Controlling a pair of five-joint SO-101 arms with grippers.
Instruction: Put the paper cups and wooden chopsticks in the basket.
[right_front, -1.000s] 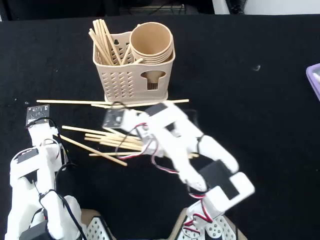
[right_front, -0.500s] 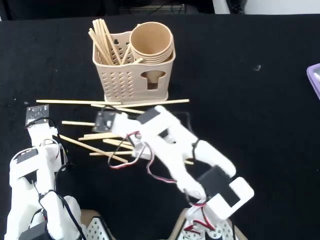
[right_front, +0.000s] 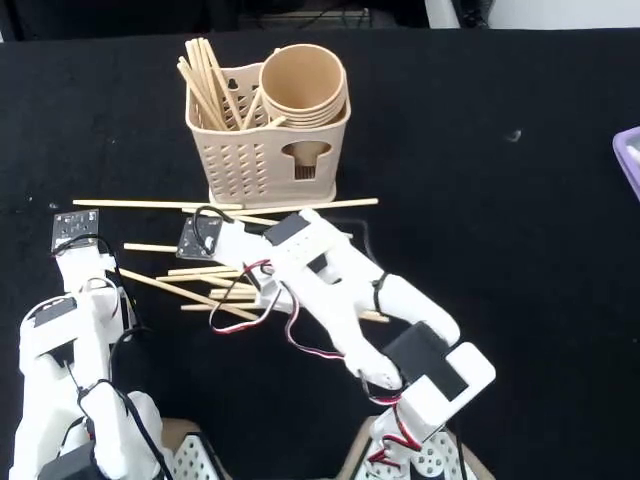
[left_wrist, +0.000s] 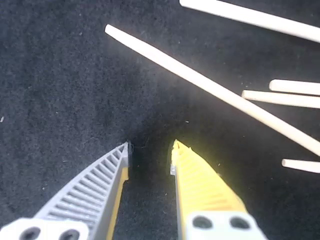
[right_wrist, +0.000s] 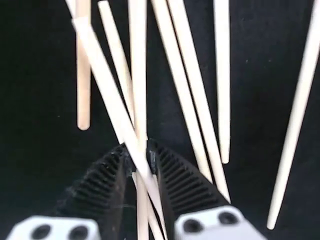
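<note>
Loose sticks and two robot arms are sharing a black cloth-covered worktop (right_front: 500, 260), with a dark room edge and a pale strip running behind it. The right hand (right_wrist: 136, 150) is pressing its dark fingers together on wooden chopsticks (right_wrist: 137, 75) from the loose scatter. Two sticks are passing through the narrow gap between the pads, while others are fanning out past the fingertips and to either side. In the high view the right arm (right_front: 340, 290) is lying across that scatter, hiding the hand's fingertips and the middles of several sticks. Beyond the hand and well apart from it, the basket (right_front: 265, 165) is standing upright, holding a stack of paper cups (right_front: 303, 85) and a bunch of stored chopsticks (right_front: 205, 80). The left hand (left_wrist: 150, 150) is hanging low over bare cloth with its grey and yellow fingers apart, stick ends lying ahead of its tips. A lavender object (right_front: 628, 160) is being cut off by the frame edge, with too little showing to identify it.
</note>
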